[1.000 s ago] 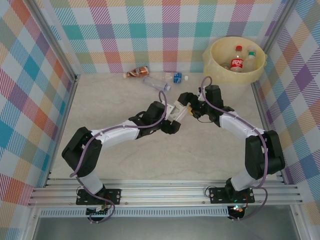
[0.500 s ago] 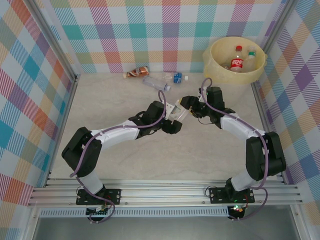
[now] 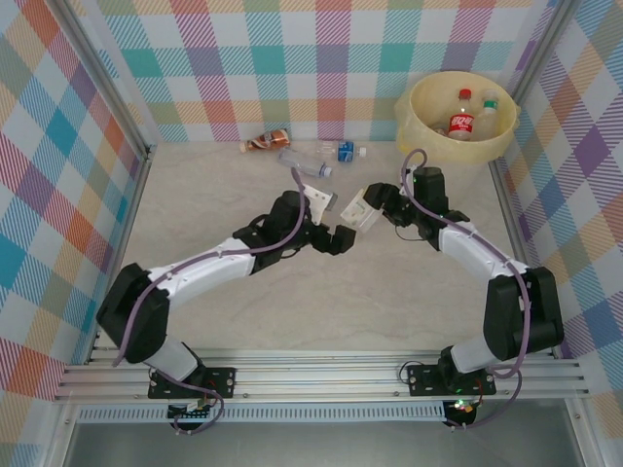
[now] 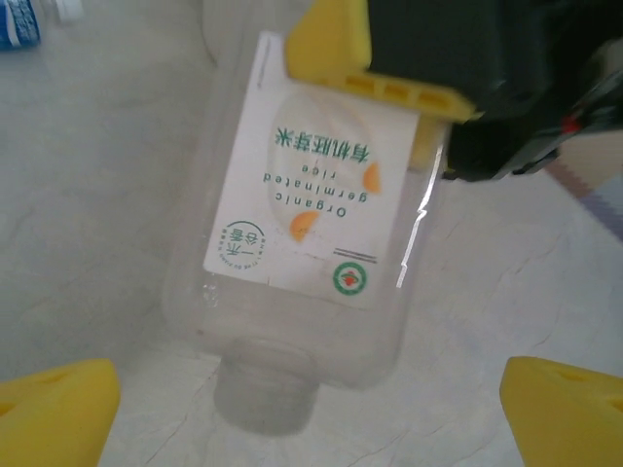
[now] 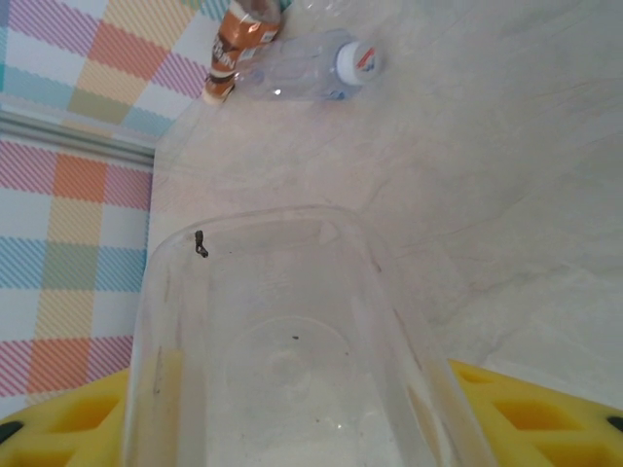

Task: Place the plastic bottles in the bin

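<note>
Clamping a white-labelled bottle (image 3: 355, 209), the right gripper (image 3: 371, 203) faces three loose bottles (image 3: 304, 163).

One white-label bottle (image 3: 356, 210), clear and square-bodied, is gripped in the right pincer (image 3: 370, 205) over mid-counter. Three lie on their sides near the back wall: brown-label bottle (image 3: 267, 140), clear bottle (image 3: 304, 162), blue-label bottle (image 3: 343, 151). The cream bin (image 3: 443, 146) in the far right corner holds a red-label bottle (image 3: 460, 123) and a green-capped bottle (image 3: 486, 111).
</note>
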Robot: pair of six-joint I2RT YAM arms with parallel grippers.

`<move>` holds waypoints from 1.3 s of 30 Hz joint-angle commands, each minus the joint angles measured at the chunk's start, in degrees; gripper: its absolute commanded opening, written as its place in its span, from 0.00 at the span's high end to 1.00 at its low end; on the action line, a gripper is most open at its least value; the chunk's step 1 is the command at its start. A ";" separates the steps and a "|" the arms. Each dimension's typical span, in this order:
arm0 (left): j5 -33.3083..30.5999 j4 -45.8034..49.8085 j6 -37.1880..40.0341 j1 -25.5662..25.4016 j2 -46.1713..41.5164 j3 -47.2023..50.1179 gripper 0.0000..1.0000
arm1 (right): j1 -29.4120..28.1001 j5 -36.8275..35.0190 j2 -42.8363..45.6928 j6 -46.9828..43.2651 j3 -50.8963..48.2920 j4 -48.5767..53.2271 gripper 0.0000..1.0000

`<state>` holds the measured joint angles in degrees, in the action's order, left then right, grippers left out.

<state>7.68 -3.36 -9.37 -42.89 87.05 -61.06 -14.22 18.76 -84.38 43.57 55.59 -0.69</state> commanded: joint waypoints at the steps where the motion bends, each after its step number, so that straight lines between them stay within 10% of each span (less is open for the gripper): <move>1: -4.45 -4.27 -4.46 1.86 -5.11 3.05 0.00 | 0.91 -1.74 2.93 -1.97 0.90 0.91 0.54; 10: -28.04 -2.36 -15.42 5.71 -13.02 9.16 0.00 | 1.21 -7.97 5.77 -4.24 3.27 1.06 0.55; 19: -37.66 4.63 -22.88 6.99 -12.45 9.54 0.00 | 1.56 -11.51 6.88 -7.22 9.24 -3.48 0.56; 39: -38.19 9.73 -27.81 8.52 -11.27 9.64 0.00 | 12.12 -25.44 -9.16 -14.99 37.92 -9.35 0.55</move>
<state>-29.28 5.93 -35.86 -35.03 76.79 -51.18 -3.55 -3.60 -92.09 28.18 91.42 -5.58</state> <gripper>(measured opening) 0.999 0.597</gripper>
